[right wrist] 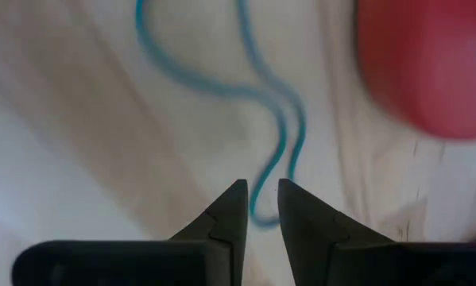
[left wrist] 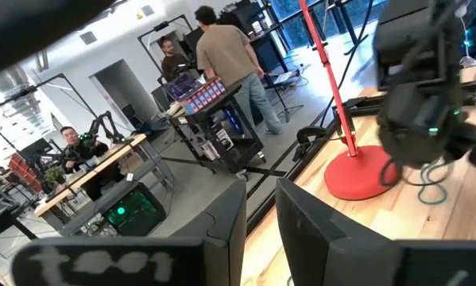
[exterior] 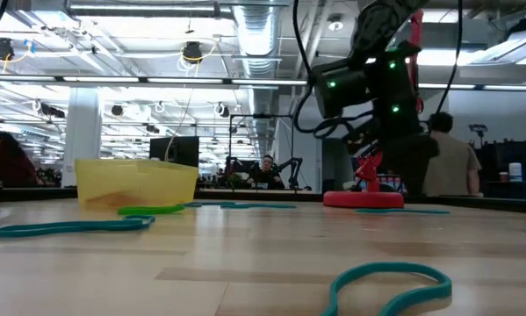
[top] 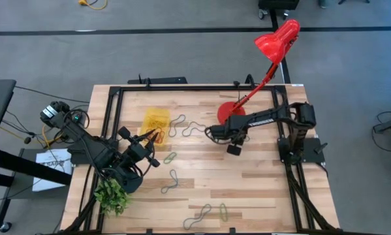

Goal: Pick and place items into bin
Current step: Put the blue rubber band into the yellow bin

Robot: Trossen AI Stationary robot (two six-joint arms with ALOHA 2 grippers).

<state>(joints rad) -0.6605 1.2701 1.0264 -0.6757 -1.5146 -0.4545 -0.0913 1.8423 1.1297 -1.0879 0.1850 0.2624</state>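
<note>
The yellow bin (top: 156,119) (exterior: 135,183) stands on the table's far left part. Thin squiggly loops lie flat around it: a green one (top: 170,156), grey ones (top: 171,181) (top: 198,215) and one beside the bin (top: 177,124). My left gripper (top: 153,137) (left wrist: 261,214) is raised by the bin's near right corner, pointing level toward the table's right, slightly open, with nothing at its tips. My right gripper (top: 210,132) (right wrist: 261,195) is down at the table, slightly open over the end of a teal loop (top: 195,127) (right wrist: 222,83). My left gripper has nothing at its fingertips; the thin orange strands (top: 158,134) in the high view lie in the bin below. My right gripper has its two parted fingertips over the loop's end (right wrist: 259,208), coming steeply from above. The loop lies slack on the table.
A red lamp stands on its round base (top: 231,109) (exterior: 368,200) (right wrist: 428,63) just beyond my right gripper, its stem slanting up. A green plant (top: 111,196) sits at the near left corner. People stand and sit in the room behind the table.
</note>
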